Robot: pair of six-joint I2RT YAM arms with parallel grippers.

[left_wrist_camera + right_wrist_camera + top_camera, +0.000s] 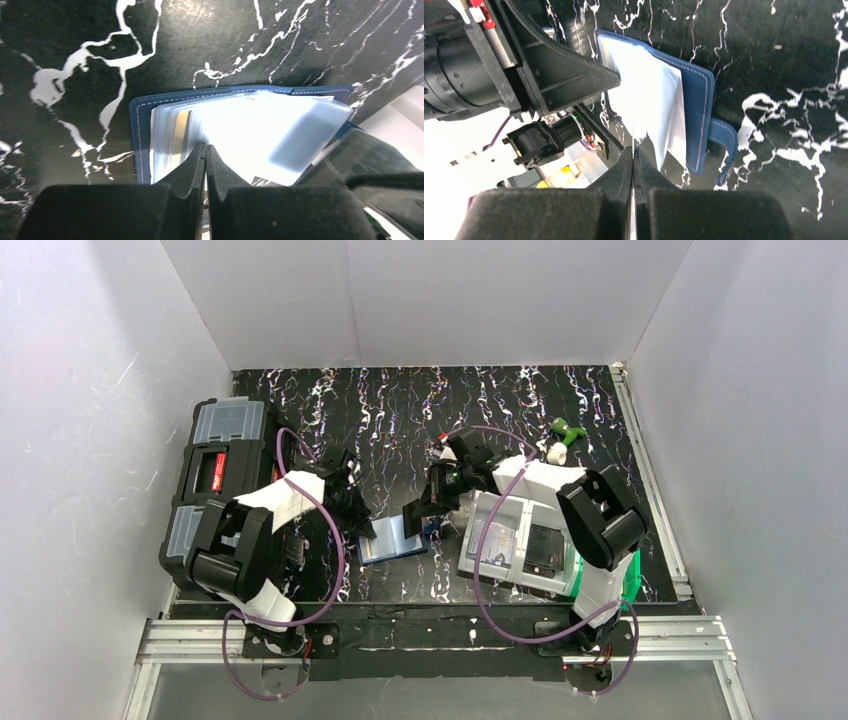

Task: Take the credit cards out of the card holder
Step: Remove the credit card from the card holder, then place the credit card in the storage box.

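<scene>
Though open, card holder [392, 540] between end effectors [205, 146] [633, 148]

The left arm [240, 540] folds up from its base, then reaches forward and inward with the wrist bent down. The left pincer [205, 148] points downward. Its jaws are pressed fully together, and the black fingers [185, 170] touch along their inner edges. The right arm [600, 520] rises to a high elbow and stretches leftward toward the middle. The right pincer [634, 150] also angles down, its jaws closed tight with no gap at the tips. The two pincers sit near each other, tip toward tip.
</scene>
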